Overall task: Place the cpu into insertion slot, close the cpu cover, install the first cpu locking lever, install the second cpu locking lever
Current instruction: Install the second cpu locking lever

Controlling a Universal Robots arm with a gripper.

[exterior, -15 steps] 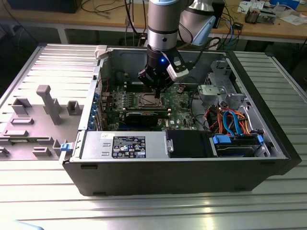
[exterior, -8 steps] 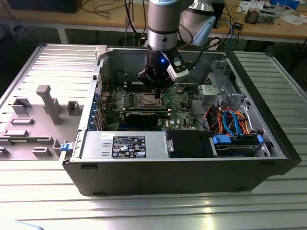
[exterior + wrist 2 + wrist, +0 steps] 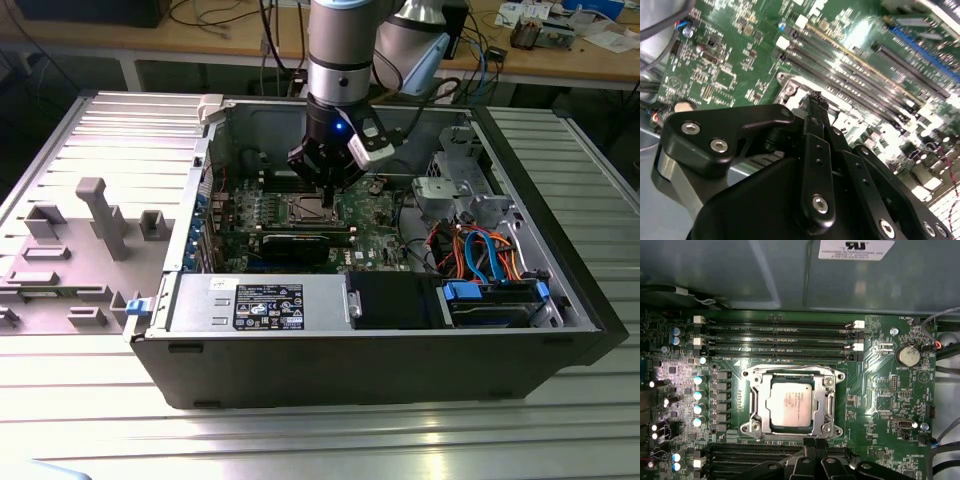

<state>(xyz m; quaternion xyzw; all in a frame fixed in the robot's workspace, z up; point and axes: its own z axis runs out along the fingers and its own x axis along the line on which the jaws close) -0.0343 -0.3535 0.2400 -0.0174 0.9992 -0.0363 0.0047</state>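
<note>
end effector [image 3: 812, 444] pressed together, at insertion slot [image 3: 752, 427] rim | cpu [image 3: 791, 405] seated

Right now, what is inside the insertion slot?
The cpu lies inside the insertion slot, the cpu cover framing it. The contacts beneath are hidden.

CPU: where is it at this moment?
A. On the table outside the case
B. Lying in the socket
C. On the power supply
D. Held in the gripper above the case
B: in the first wrist view the CPU lies flat inside the socket, framed by its metal rim.
</note>
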